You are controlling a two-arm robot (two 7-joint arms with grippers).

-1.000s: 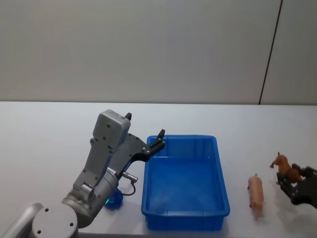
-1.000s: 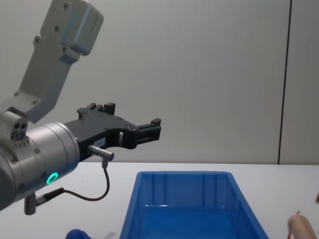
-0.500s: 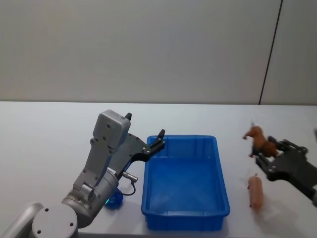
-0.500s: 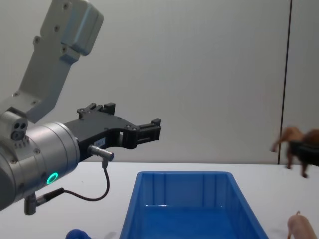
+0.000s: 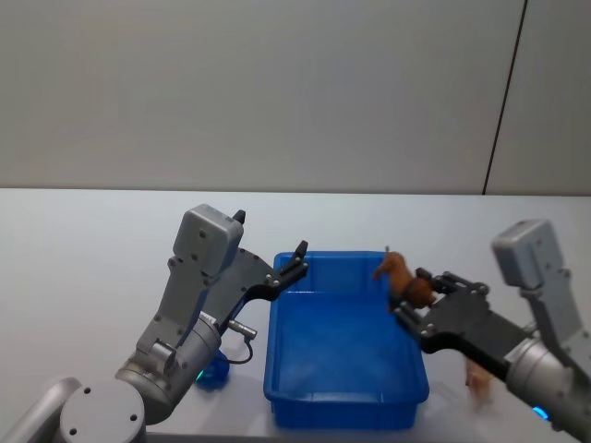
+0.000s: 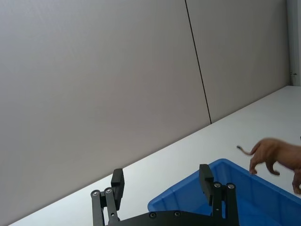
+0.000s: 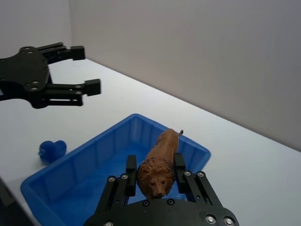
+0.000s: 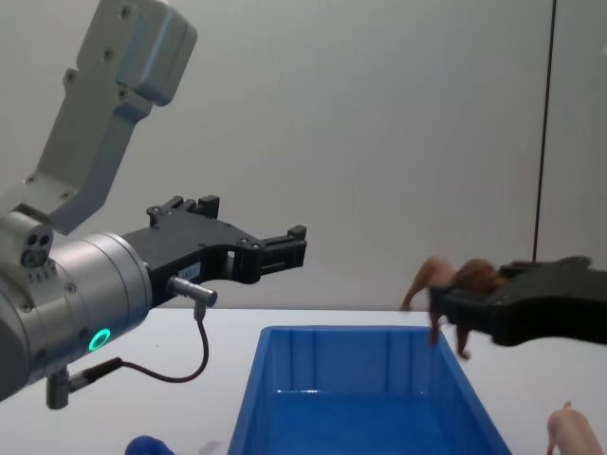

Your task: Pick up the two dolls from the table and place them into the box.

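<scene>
Wall (image 5: 277,92): plain grey panels, matte
Seam (image 5: 507,92): thin dark vertical joint, far beyond right gripper (image 5: 407,293)
Light: even, diffuse

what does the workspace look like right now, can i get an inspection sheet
surface: white table, bare apart from the job's things.
job's things: blue box open, nothing seen inside; brown lion toy held in the air over the box's right side; pink pig toy lying on the table right of the box; blue toy on the table left of the box.
clutter: nothing seen.
grippers: right gripper part open and opening around the lion toy; left gripper open and empty, raised near the box's far left corner.
cables: thin dark cable looped under the left arm, clear of the box.
surroundings: plain grey wall with a dark seam.
</scene>
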